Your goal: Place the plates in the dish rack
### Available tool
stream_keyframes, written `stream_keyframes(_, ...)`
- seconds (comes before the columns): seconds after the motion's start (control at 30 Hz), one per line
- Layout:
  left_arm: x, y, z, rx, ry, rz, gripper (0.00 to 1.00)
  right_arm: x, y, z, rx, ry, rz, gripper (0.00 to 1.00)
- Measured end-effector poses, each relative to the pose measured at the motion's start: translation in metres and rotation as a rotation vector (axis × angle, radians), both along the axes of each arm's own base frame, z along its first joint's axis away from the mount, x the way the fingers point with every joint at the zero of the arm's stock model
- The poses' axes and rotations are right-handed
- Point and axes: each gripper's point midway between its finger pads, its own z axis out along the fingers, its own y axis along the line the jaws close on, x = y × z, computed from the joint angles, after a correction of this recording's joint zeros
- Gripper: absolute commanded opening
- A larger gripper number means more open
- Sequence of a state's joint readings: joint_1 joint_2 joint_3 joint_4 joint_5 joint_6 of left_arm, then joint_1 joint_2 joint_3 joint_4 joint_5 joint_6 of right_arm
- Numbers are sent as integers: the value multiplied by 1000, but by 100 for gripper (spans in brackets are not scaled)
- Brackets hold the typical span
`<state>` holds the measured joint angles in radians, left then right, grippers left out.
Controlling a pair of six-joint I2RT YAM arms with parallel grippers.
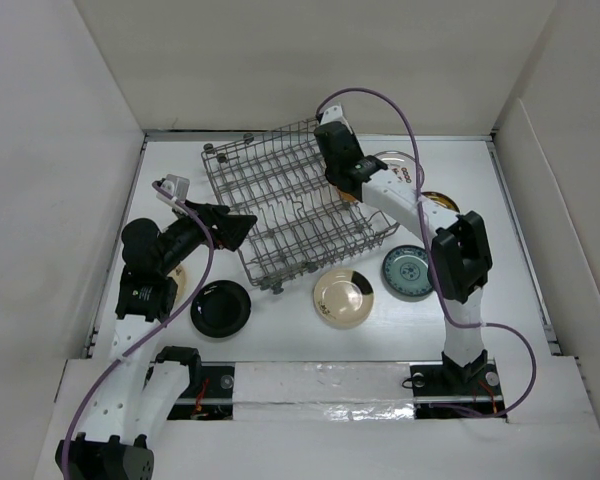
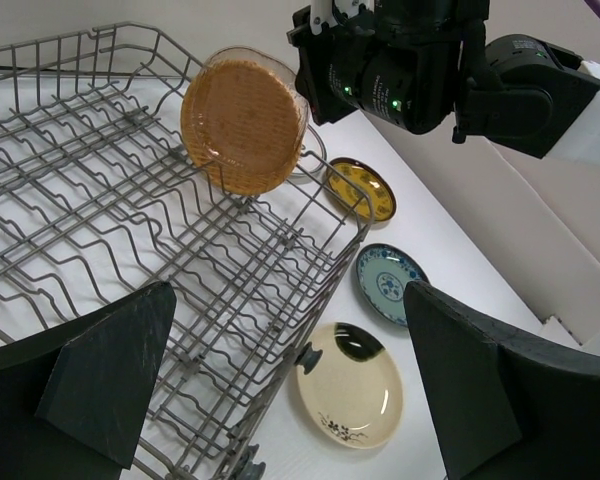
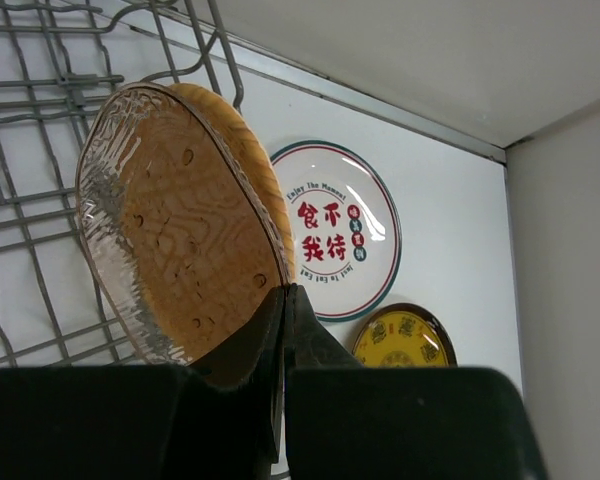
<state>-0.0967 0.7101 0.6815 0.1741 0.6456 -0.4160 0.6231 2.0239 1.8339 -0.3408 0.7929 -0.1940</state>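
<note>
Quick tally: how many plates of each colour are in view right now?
black plate: 1
cream plate: 1
teal plate: 1
yellow plate: 1
white plate with red marks: 1
orange-brown plate: 1
pale plate, mostly hidden: 1
Total: 7

This looks like a robot test lab, not a home kitchen. A flat white table is boxed in by plain white walls on three sides. Two black and white robot arms, the left arm and the right arm, are bolted at its near edge beside a strip of shiny tape, with purple cables looping from them. The kitchen things here are a wire dish rack and some small plates, set out on the bare table top.
</note>
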Motion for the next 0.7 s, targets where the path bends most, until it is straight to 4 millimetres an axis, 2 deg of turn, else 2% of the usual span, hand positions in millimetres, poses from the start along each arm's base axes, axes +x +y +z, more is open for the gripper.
stream_keyframes(0.2,1,0,-1,0,3,0,99,0,-7,-2,-14,-17,-62,0)
stream_keyframes(0.47,2,0,-3,1,12,0,99,4,-6,-43,-69,16,-120,0)
stream_keyframes(0.63,4,0,-5,2,19,0,99,5,-2,-41,-49,-12,-139,0)
stream_keyframes(0.7,4,0,-5,2,20,0,99,5,0,-41,-47,-20,-143,3)
